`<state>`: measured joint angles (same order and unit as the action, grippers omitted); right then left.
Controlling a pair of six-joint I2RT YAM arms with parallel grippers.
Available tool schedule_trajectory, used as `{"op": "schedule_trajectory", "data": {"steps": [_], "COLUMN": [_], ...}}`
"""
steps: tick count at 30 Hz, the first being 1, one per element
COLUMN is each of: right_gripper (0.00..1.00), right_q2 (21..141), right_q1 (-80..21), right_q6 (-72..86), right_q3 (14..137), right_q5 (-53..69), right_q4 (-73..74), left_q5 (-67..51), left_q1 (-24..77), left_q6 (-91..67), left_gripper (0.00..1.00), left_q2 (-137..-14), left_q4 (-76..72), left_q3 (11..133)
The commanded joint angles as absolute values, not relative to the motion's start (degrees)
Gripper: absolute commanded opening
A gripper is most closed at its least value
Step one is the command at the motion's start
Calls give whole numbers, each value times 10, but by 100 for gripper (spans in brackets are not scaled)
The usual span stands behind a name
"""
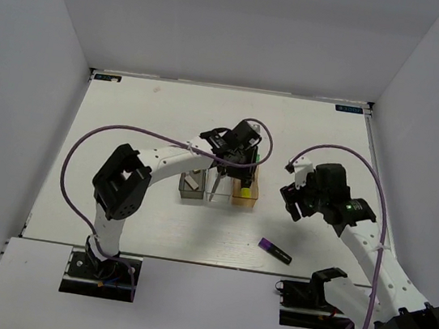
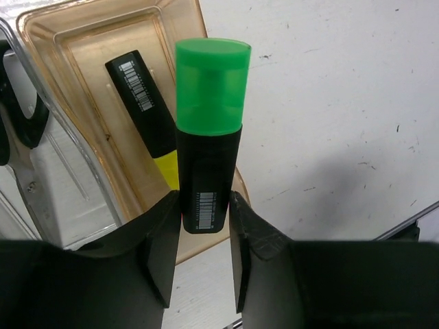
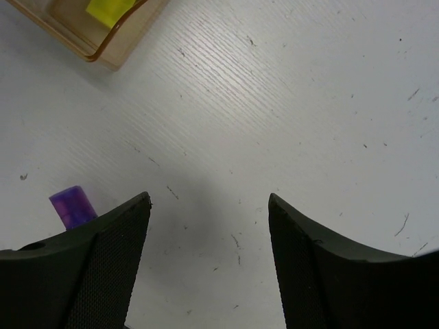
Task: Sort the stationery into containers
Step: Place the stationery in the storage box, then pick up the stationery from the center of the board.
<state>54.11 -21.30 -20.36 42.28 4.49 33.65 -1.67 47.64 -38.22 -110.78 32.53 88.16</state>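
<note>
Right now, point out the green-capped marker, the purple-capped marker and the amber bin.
green-capped marker (image 2: 208,147), left wrist view, upper black barrel just below the cap
purple-capped marker (image 1: 276,252), top external view, middle of the barrel
amber bin (image 2: 79,62), left wrist view, bare floor

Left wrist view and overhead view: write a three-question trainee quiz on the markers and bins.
1. True or false: the left gripper is shut on the green marker.
2. Which marker lies in the amber bin? A. the yellow marker B. a blue one C. none
3. Fill in: the purple marker lies on the ____, outside every bin.
Key: 1 true; 2 A; 3 table.
</note>
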Motion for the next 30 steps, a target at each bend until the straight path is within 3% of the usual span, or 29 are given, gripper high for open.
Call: {"op": "schedule_trajectory", "data": {"steps": [1,3,10,11,12,14,17,18,19,22,25,30], "right_gripper": [72,72,70,66,64,61,61,63,63,63,63,65], "right_q2": [541,537,550,550,558,582,604,606,606,613,626,634], "right_q1": [-208,-207,-213,-214,-214,-222,-242,-245,-260,-293,-328,-378], "right_q6": [-239,-263,-349,-364,-369,-389,-402,-404,-403,-390,-361,-336], "right_q3": [421,417,419,418,418,419,411,402,396,374,360,332], "right_q5": [89,120,242,267,276,294,277,269,266,250,218,146], "right_q4": [351,358,417,432,447,475,500,501,498,483,457,418], "left_q5": [-4,-4,9,9,9,20,75,83,90,127,148,151], "left_q1": [481,480,482,482,482,486,493,492,491,473,448,418], "left_q6": [-388,-387,-381,-381,-381,-371,-355,-348,-347,-347,-356,-373], "left_gripper": [44,55,55,50,35,20,16,20,41,65,73,75], "left_q2": [-1092,-1078,-1036,-1016,-1006,-950,-850,-828,-784,-669,-567,-447], "left_q4": [326,328,349,348,345,351,370,372,374,398,430,468], "left_q3": [893,890,871,866,847,818,748,729,675,602,520,450]}}
